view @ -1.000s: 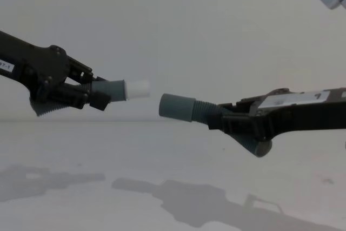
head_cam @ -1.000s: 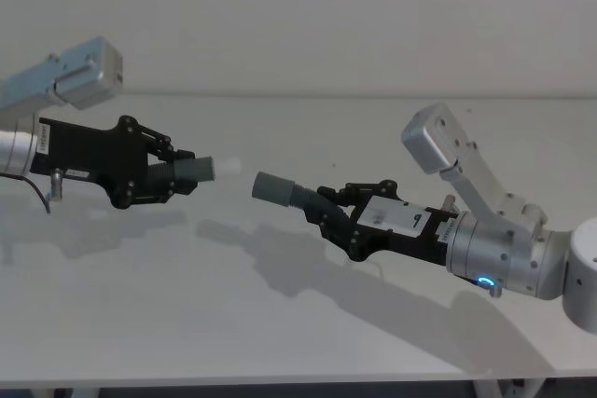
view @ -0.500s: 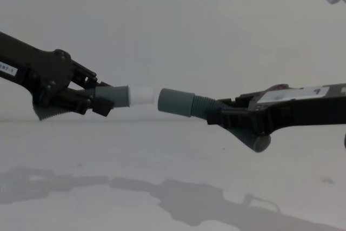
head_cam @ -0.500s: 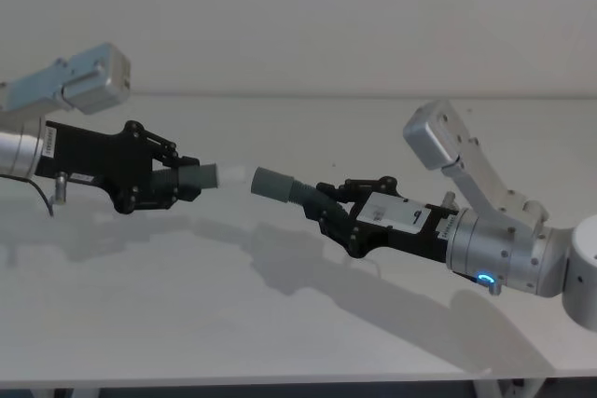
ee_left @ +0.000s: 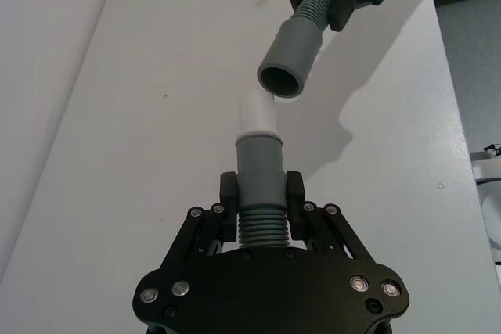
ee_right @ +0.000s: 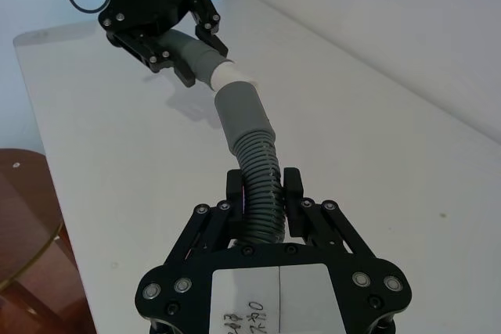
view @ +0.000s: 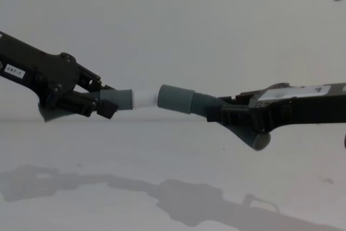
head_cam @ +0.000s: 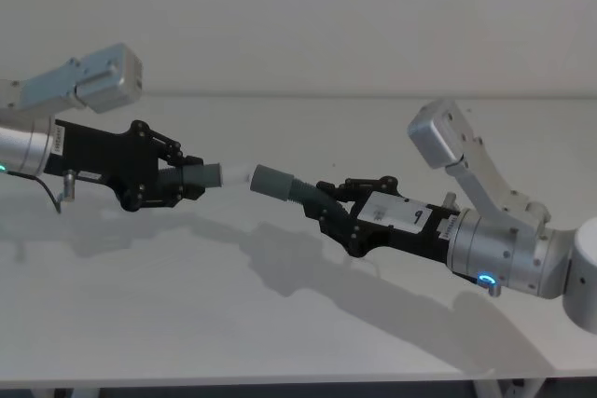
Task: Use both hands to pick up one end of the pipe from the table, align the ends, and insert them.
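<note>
The white worktop (head_cam: 280, 323) fills the lower frame of the head view. Right of centre, the right gripper (head_cam: 338, 216) has its jaws pinching the ribbed neck of the collared pipe piece (head_cam: 280, 185); at middle left, the left gripper (head_cam: 180, 181) has its jaws clamped on the white-tipped pipe piece (head_cam: 207, 175). Both pieces hang above the worktop. The white tip (view: 144, 100) is close to the collar mouth (ee_left: 280, 80), which is still open and empty.

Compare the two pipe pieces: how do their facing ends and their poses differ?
The left piece ends in a narrow white tip; the right piece ends in a wide, open grey collar. The left piece looks straight, the right one bends downward. Both are ribbed, grey, gripped and held above the table.
</note>
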